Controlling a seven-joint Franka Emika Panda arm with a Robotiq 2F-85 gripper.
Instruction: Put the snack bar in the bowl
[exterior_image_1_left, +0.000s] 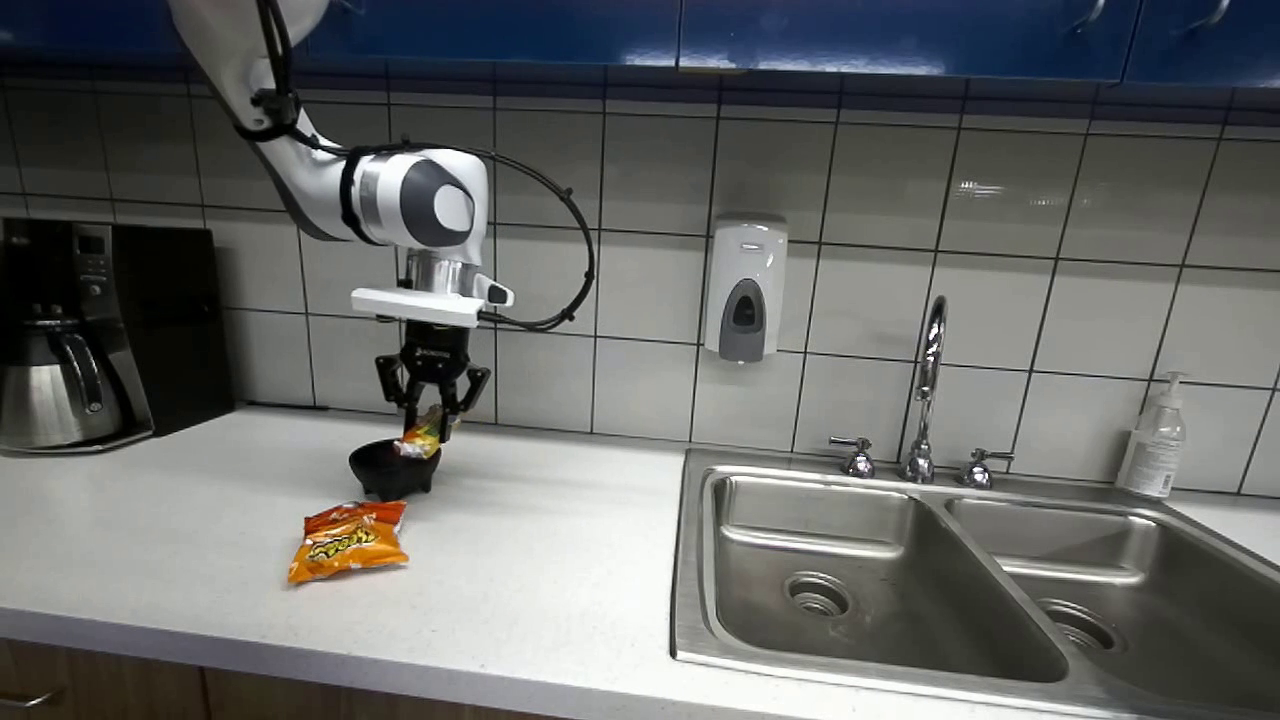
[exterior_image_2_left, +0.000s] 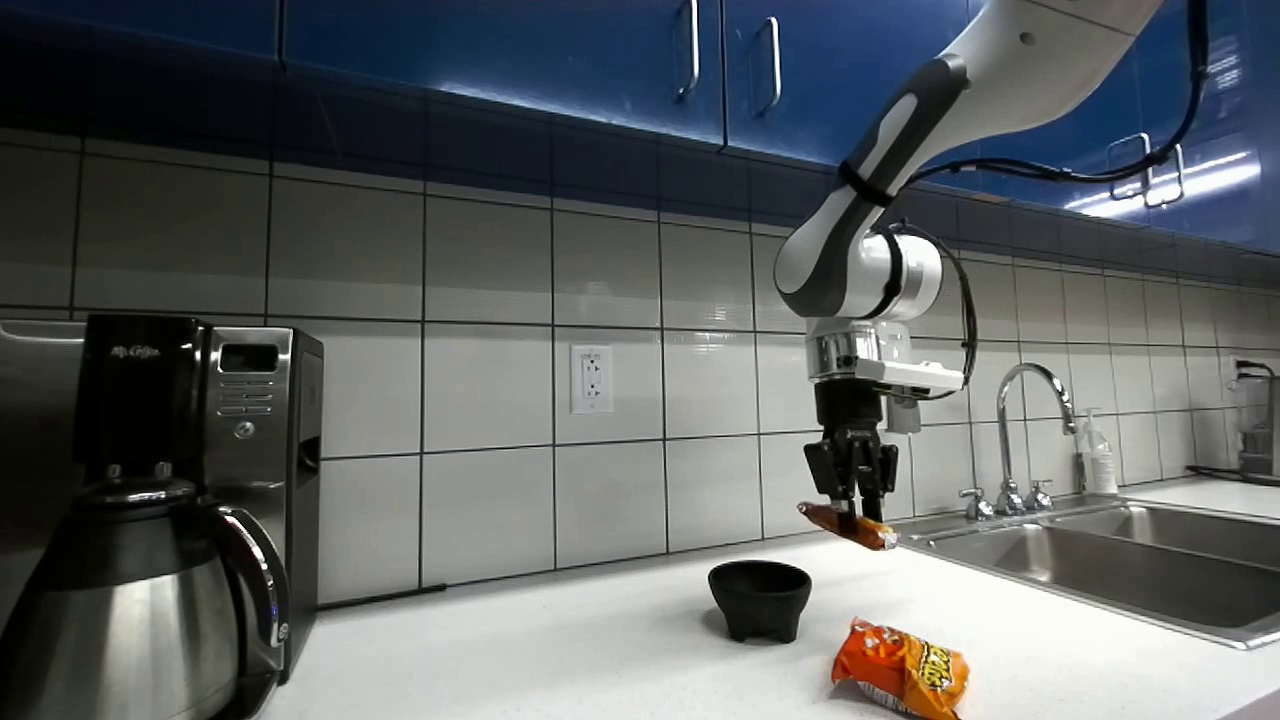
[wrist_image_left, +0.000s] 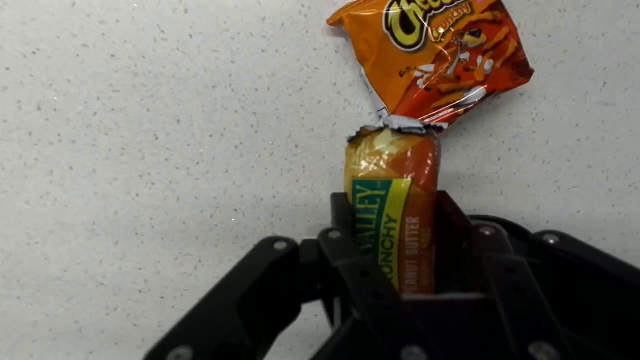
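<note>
The pale tiled wall (exterior_image_2_left: 490, 395), with dark joints, forms the background in both exterior views. The white surface (exterior_image_1_left: 560, 560), speckled in the wrist view, runs along its foot; blue cabinets (exterior_image_1_left: 500, 30) hang above. The Franka Emika Panda arm (exterior_image_1_left: 320, 195) reaches down from the top and ends in black jaws, directed downward. A stainless-steel double-basin sink (exterior_image_1_left: 880, 590) is set into the surface. The Mr. Coffee coffee maker (exterior_image_2_left: 140, 400) stands well apart from it, with its steel-bodied carafe (exterior_image_2_left: 150, 640) in place. A chrome gooseneck faucet (exterior_image_1_left: 930, 365) rises behind the basins; a soap dispenser (exterior_image_1_left: 748, 290) is fixed to the wall, and a pump bottle (exterior_image_1_left: 1155, 450) stands near the sink's rear corner. An orange-and-red Cheetos Crunchy bag (wrist_image_left: 445, 55) lies on the surface, printed face up. The round black footed bowl (exterior_image_2_left: 760, 600) stands upright near the bag. Smallest is the snack bar (wrist_image_left: 392, 210), in a yellow and orange wrapper lettered VALLEY and PEANUT BUTTER in the wrist view. The jaws stand narrow and hold the bar by its two long sides, raised above the surface. It slants in both exterior views and is just beside or partly over the bowl's rim; which of these cannot be told. In the wrist view its crimped end overlaps the bag in the line of sight.
</note>
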